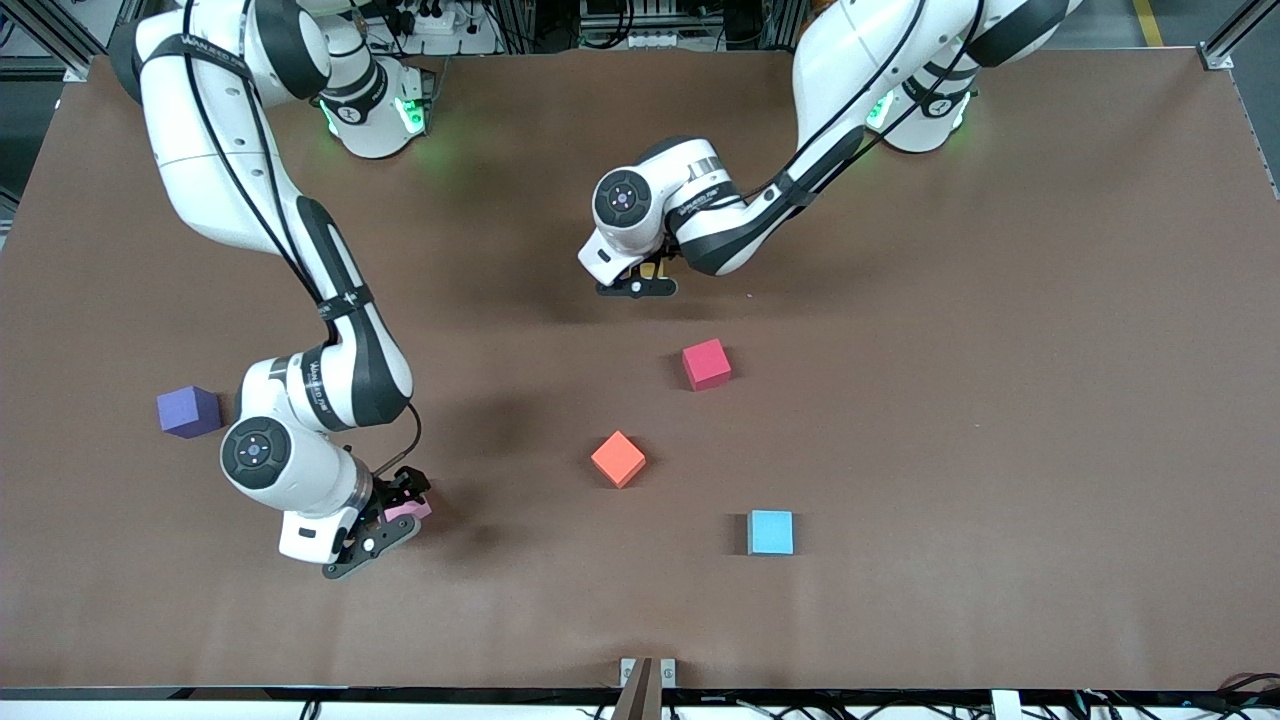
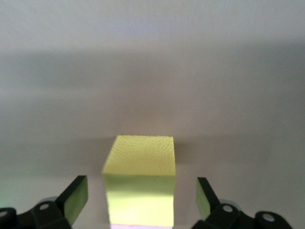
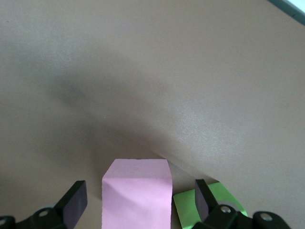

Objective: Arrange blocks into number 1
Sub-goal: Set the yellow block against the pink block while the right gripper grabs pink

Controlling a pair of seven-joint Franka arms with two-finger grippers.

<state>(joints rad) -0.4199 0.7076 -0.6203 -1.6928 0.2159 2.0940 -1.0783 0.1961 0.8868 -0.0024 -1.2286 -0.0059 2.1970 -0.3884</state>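
The left gripper (image 2: 142,200) stands with jaws open around the yellow block (image 2: 139,183), just set down: it should lift clear. The right gripper (image 3: 138,202), jaws open, straddles a pink block (image 3: 137,193) beside the green block (image 3: 188,205); next it must close.

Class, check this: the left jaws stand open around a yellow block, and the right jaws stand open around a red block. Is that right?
One detail is wrong. The block between the right gripper's open jaws is the pink block, not a red one, as the right wrist view shows. The red block lies alone on the table. The left gripper is indeed open around the yellow block.
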